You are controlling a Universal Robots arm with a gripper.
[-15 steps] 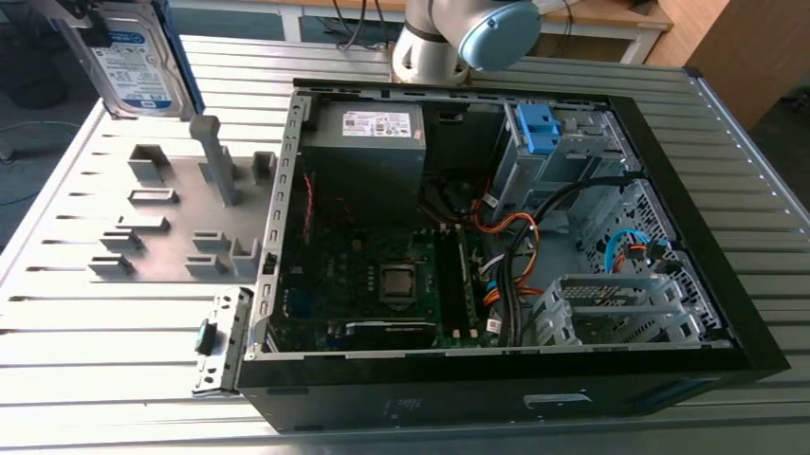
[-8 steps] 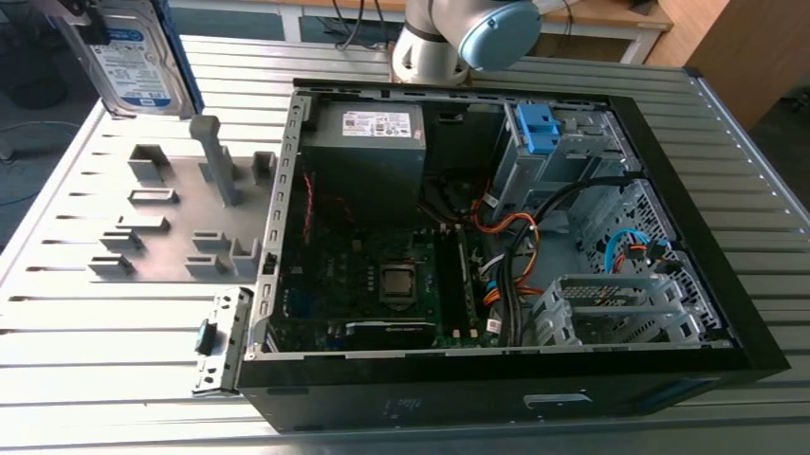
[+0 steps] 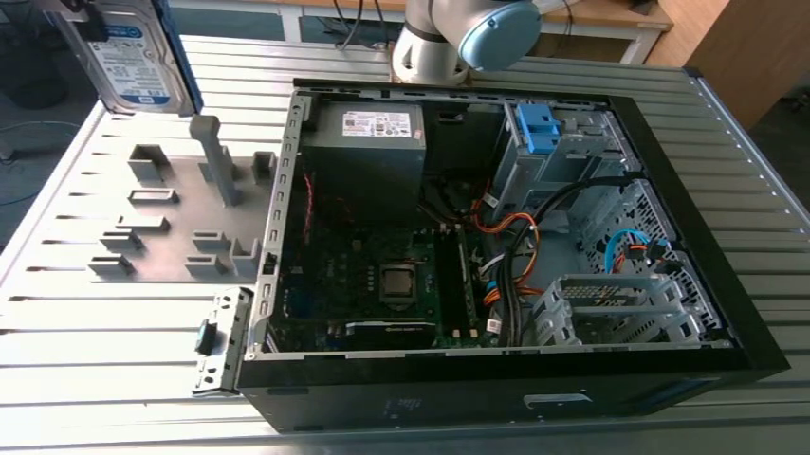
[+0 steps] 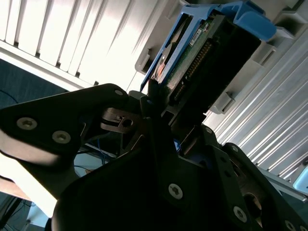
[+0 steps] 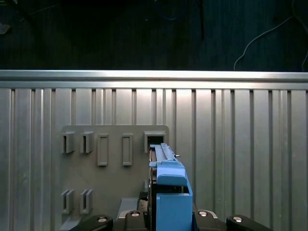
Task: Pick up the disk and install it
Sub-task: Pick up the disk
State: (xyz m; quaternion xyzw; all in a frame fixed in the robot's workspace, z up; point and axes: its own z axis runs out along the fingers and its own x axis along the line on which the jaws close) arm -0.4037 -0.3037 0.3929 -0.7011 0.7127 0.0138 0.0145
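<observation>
The disk (image 3: 127, 57) is in the gripper (image 4: 159, 96), whose fingers are closed tight on one end of it, as the second wrist view shows from close up. It stands on edge, up in the air at the exterior view's left. It is a flat silver drive. Its white-and-blue label faces the exterior view, a blue plastic bracket (image 5: 171, 192) wraps its edges, and a row of connector pins is visible on one end in the second wrist view. Below it lies the grey holder plate (image 3: 165, 237) with its upright slots, resting on the slatted metal table (image 3: 101, 341). The disk looks clear of the plate, so I'd judge the pick-up done and the install not begun. Farther off, towards the exterior view's right, the open computer case (image 3: 506, 379) lies on its side with board and cables exposed. The metal drive cage (image 3: 557, 156), with a small blue clip (image 3: 538, 123) at its mouth, sits at the case's far corner, well apart from the disk. Fitting it in would, I think, call for a firm grip, the bracket held square to the cage opening, and a path that avoids the loose cables (image 3: 506, 237) beside it.
</observation>
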